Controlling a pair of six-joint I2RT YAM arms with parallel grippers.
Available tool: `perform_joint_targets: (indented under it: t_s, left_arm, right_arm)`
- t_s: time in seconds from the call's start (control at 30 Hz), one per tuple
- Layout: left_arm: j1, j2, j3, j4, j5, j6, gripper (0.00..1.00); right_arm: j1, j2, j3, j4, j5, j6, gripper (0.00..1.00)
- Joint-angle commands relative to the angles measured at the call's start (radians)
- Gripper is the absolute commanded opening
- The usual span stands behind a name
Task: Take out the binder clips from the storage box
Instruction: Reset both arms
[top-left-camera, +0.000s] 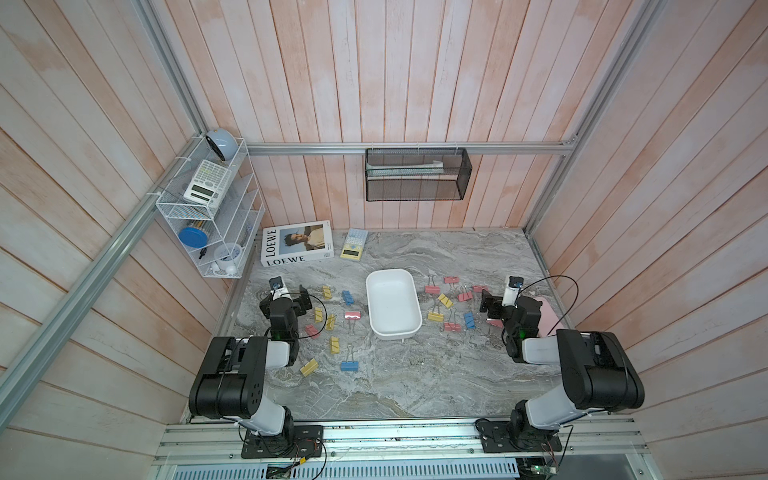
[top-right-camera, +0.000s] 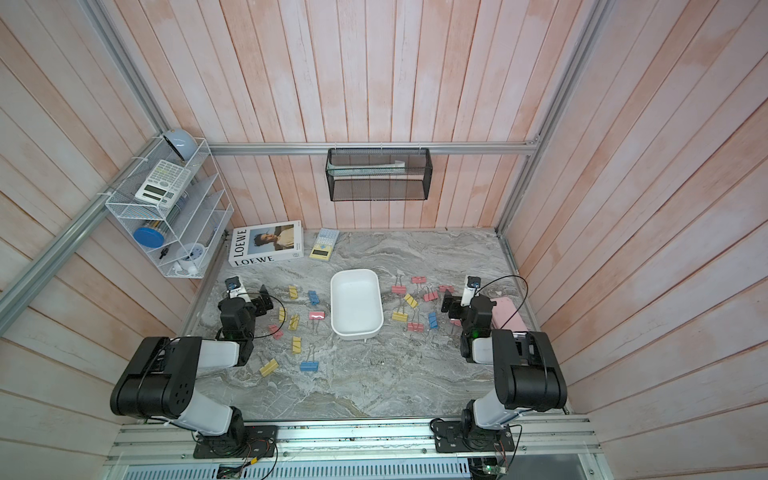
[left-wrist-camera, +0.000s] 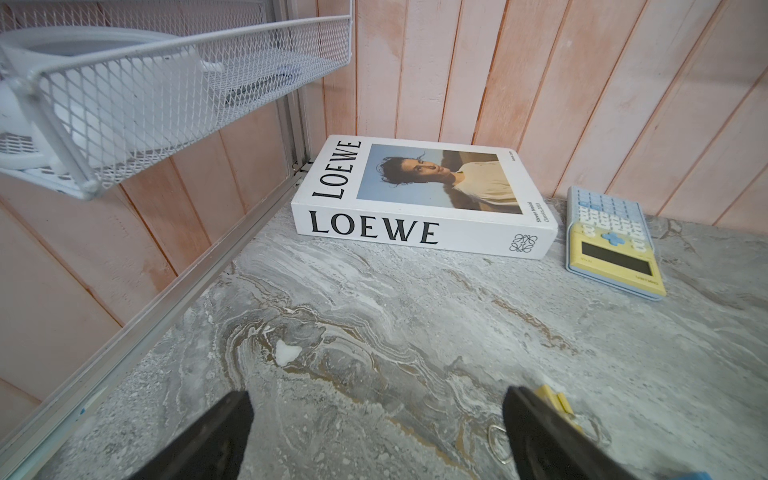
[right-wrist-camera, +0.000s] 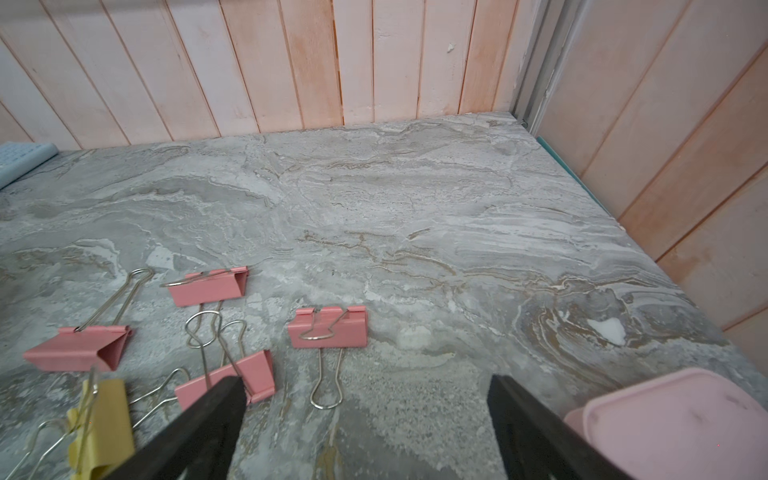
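Around the plain white storage box (top-left-camera: 393, 305), binder clips (top-left-camera: 434, 316) in pastel pink, blue and yellow with silver wire handles dot the grey, brown-veined marble-patterned table (top-left-camera: 395, 382), and beyond the box lie a white book (top-left-camera: 298, 243) lettered in black and a yellow-and-blue calculator (top-left-camera: 353, 244).

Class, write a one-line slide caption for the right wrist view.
Open right tool above the marble table: four pink binder clips and one yellow clip ahead, a pink lid alongside.
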Motion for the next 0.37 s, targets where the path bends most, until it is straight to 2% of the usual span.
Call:
perform_joint_targets:
  t_s: [0.0, 0.33]
  left_arm:
    - [0.005, 0.007, -0.003, 0.021, 0.004, 0.012, 1.00]
    - [-0.003, 0.008, 0.004, 0.015, 0.018, 0.027, 1.00]
  right_arm:
    - [0.003, 0.005, 0.016, -0.015, 0.017, 0.008, 0.98]
    - [0.005, 0.004, 0.017, -0.012, 0.018, 0.007, 0.98]
